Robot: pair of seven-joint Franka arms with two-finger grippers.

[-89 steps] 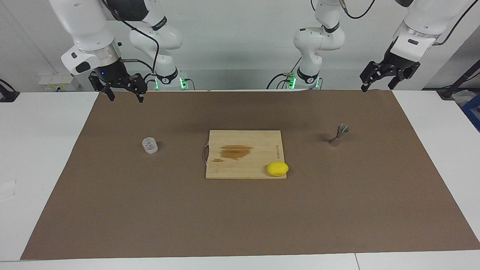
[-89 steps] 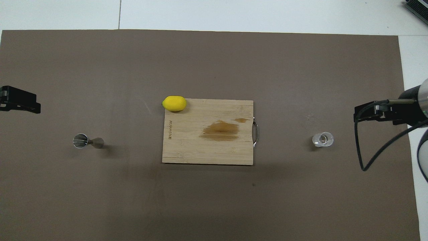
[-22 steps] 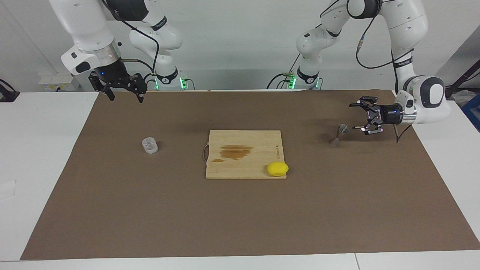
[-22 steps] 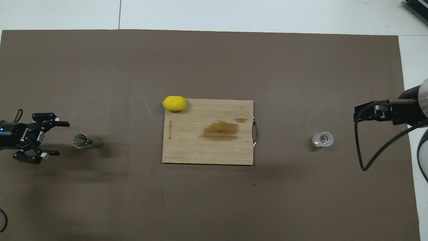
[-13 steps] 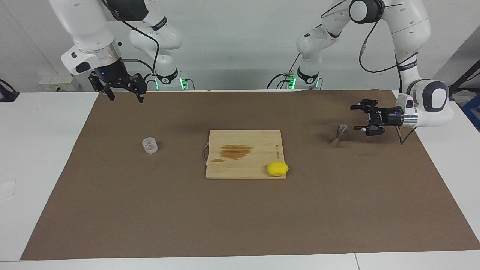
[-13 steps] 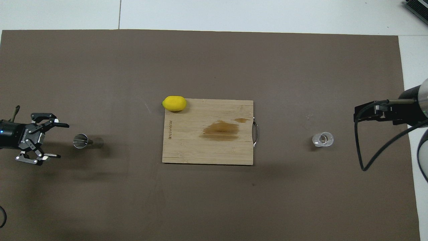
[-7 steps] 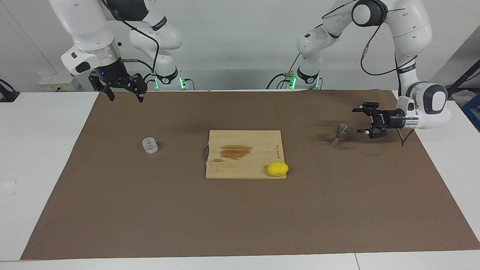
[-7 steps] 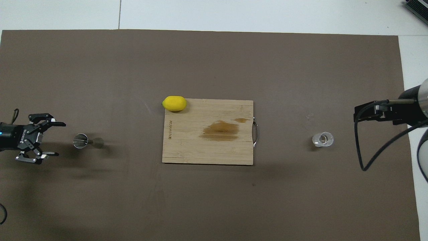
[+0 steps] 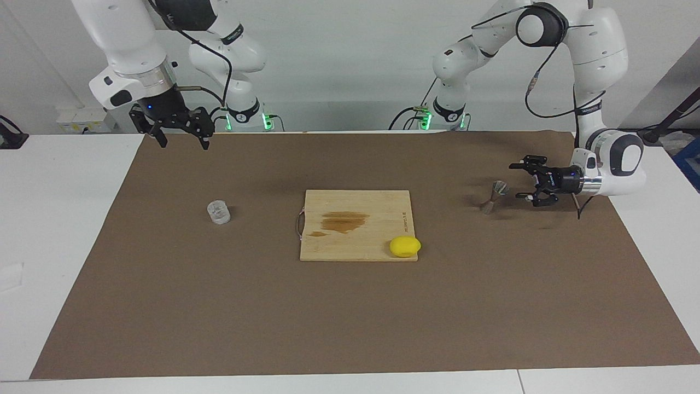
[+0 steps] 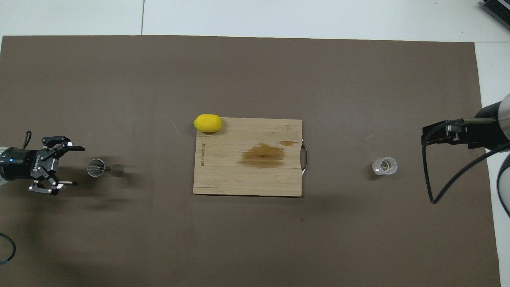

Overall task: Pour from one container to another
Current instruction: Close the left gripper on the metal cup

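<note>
The silver jigger point(image 9: 495, 196) point(image 10: 103, 168) stands on the brown mat toward the left arm's end of the table. My left gripper point(image 9: 522, 180) point(image 10: 71, 165) is open, lying level some way above the mat beside the jigger, apart from it, its fingers pointing at it. The clear glass cup point(image 9: 219, 212) point(image 10: 384, 166) stands toward the right arm's end. My right gripper point(image 9: 180, 139) is open and waits high over the mat's edge at the right arm's end, away from the cup; in the overhead view point(image 10: 452, 133) only part of it shows.
A wooden cutting board point(image 9: 355, 224) point(image 10: 247, 157) with a dark stain lies at the mat's middle. A yellow lemon point(image 9: 405, 246) point(image 10: 207, 122) sits at the board's corner farther from the robots, toward the left arm's end.
Over the last seconds the left arm came down from high over its end of the table to beside the jigger. In the last half second the left gripper shifted slightly toward the jigger. The right arm stayed still.
</note>
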